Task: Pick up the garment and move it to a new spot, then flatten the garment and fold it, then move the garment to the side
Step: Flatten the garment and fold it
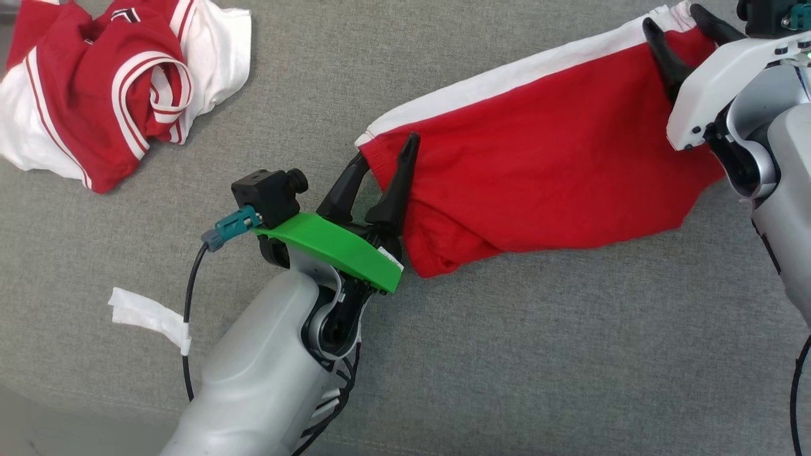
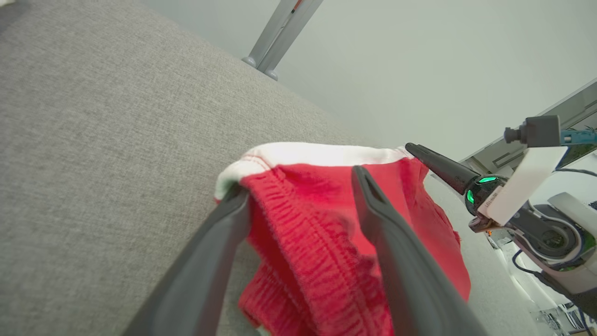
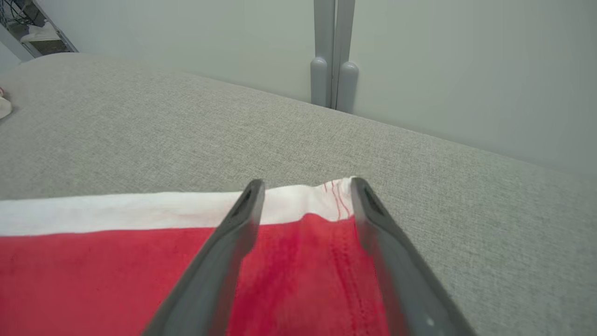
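While the red garment point(image 1: 538, 158) is lying stretched out on the grey fabric surface point(image 1: 507, 354), running from the middle of the head view up toward its top right corner, the 2 grippers are sitting at its opposite ends. The left gripper point(image 1: 388, 147) is reaching in at the garment's lower-left end. Its 2 fingers are standing well apart, with the ribbed waistband point(image 2: 298, 233) bunching loosely between them in the left wrist view, and neither finger is pressing the cloth against the other. The right gripper point(image 1: 670, 16) is hovering at the far upper-right end with its jaws likewise spread, straddling the corner where the white side stripe point(image 3: 116, 212) is meeting the red cloth. Whether those fingertips are touching the fabric I cannot tell. The stripe is running along the garment's upper edge.

On the left wrist, a green plate point(image 1: 329, 244) is carrying a small black camera point(image 1: 269, 193), and a black cable point(image 1: 188, 329) is hanging beside the forearm with a strip of white tape point(image 1: 149, 316) wrapped around it. At the upper left, well apart from the grippers, a second garment point(image 1: 108, 82) in red and white is lying crumpled.
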Robot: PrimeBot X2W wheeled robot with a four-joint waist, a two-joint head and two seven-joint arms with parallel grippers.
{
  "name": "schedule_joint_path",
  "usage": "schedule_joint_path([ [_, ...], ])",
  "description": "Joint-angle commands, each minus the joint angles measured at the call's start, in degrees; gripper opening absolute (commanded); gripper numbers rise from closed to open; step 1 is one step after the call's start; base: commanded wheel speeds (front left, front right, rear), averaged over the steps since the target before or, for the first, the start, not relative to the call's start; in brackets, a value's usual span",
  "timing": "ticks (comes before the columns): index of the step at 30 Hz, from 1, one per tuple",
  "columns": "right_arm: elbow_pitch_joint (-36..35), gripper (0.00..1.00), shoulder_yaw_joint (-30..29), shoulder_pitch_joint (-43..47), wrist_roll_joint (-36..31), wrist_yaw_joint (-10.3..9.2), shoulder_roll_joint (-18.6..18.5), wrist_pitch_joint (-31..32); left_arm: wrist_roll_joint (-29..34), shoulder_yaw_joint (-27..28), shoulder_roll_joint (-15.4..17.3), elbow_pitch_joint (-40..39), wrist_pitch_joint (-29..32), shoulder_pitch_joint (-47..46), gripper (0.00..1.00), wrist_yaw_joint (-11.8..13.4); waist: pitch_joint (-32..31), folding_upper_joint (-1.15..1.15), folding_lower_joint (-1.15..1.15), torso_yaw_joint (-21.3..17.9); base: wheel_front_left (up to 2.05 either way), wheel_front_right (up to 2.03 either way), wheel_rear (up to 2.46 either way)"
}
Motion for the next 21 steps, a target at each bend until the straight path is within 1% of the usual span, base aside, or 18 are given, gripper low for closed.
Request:
schedule_joint_path([
  [1,0.9,1.0,0.4,-0.8,0.5,-0.1,0.3,-0.8,-0.3,0.1,0.0,0.1,0.0,-0.5,1.0,0.1,-0.7,0.0,0.0,-0.3,0.0,0.0,0.0],
  [5,2.7,1.0,1.5,-0.5,2.3,-0.1,0.5,-1.2,-0.8,0.2,-0.1,0.2,0.0,0.8,1.0,0.1,-2.4,0.0,0.0,-1.0,0.0,0.0,0.0],
  [11,4.1,1.0,2.6,0.7,4.1,-0.1,-0.3,-1.4,1.1,1.9,0.1,0.2,0.0,3.5,1.0,0.1,-5.5,0.0,0.0,-1.9,0.0,0.0,0.0],
  [17,5.3,1.0,3.2,2.6,5.9,-0.1,-1.0,-1.7,4.2,3.3,1.6,1.0,0.0,6.7,1.0,0.1,-8.9,0.0,0.0,-2.0,0.0,0.0,0.0],
  [21,6.5,1.0,2.9,3.8,7.0,-0.1,-1.0,-1.3,9.3,7.2,2.6,0.5,0.0,9.0,1.0,0.1,-10.5,0.0,0.0,-1.9,0.0,0.0,0.0],
])
